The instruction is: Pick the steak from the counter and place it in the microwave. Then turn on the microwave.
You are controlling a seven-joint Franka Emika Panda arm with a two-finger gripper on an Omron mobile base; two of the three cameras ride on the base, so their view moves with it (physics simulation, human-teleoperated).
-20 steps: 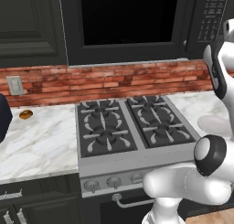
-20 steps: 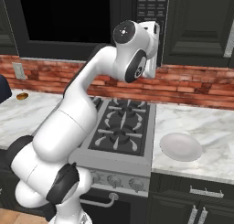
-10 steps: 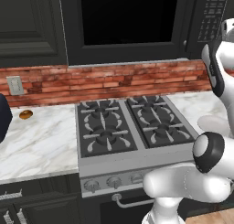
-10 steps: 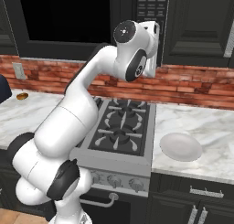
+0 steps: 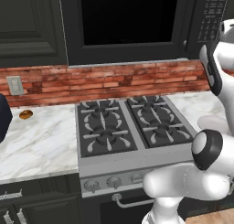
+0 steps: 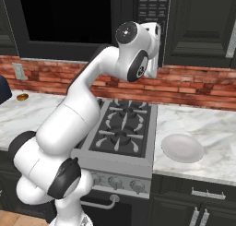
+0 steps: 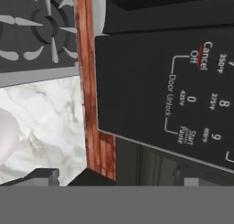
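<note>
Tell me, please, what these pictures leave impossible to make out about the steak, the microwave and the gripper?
- Steak: no sign of it on the counter; the microwave door glass is too dark to see inside, in both base views.
- Keypad: cut off by the hand view's right edge; too small to read in the base views.
- Gripper: hidden behind the arm's own wrist in the right base view.

One microwave [image 5: 132, 22] (one plate [image 6: 182, 148])

microwave [image 5: 128, 22]: black | counter [image 5: 36, 136]: white marble, grey veins | backsplash [image 5: 114, 79]: red brick
</note>
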